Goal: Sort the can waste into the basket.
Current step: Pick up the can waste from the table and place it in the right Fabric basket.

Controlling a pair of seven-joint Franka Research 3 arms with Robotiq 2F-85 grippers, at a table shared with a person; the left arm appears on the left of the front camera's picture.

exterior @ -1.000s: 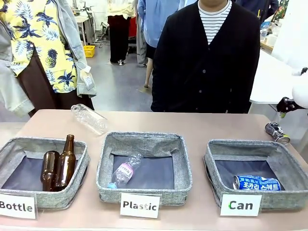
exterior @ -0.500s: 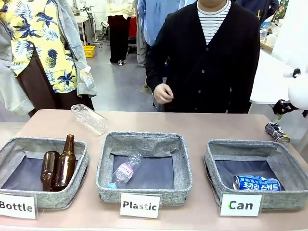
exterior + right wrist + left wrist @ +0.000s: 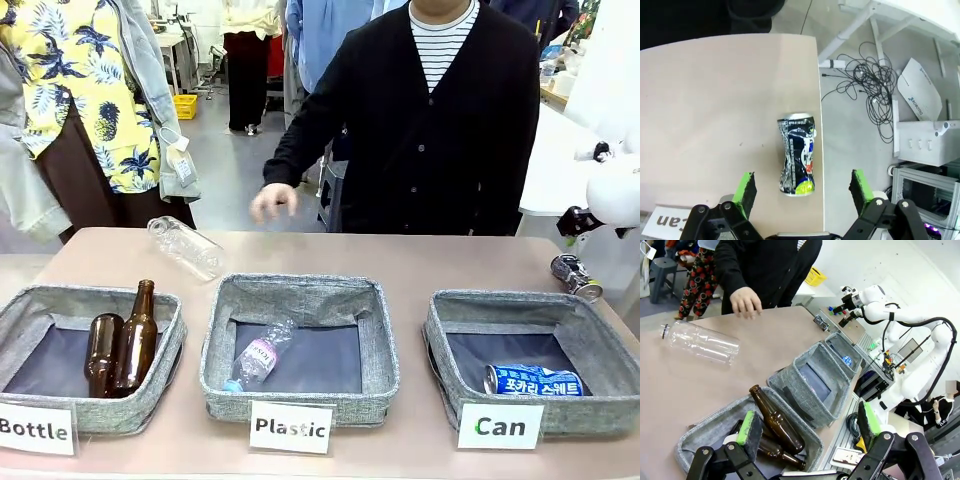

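Lying crushed on the table just beyond the far right corner of the basket [image 3: 531, 362], where the blue can [image 3: 533, 381] already rested, the dark can [image 3: 797, 154] was being approached from above by the spread, empty right gripper [image 3: 802, 190], seemingly for grasping.

Non-task items on my table [image 3: 420, 255], placed relative to the bin [image 3: 298, 345] carded "Plastic":

- Inside it: one crushed clear bottle [image 3: 257, 355] with a pink label, lying diagonally on the dark lining.
- Before its near wall: white card [image 3: 291, 427], "Plastic".
- To its left: like grey bin [image 3: 90, 350] carded "Bottle", holding two brown glass bottles [image 3: 120, 340] side by side.
- Beyond its far-left corner: a clear plastic bottle [image 3: 186, 246] lying on the bare tabletop.
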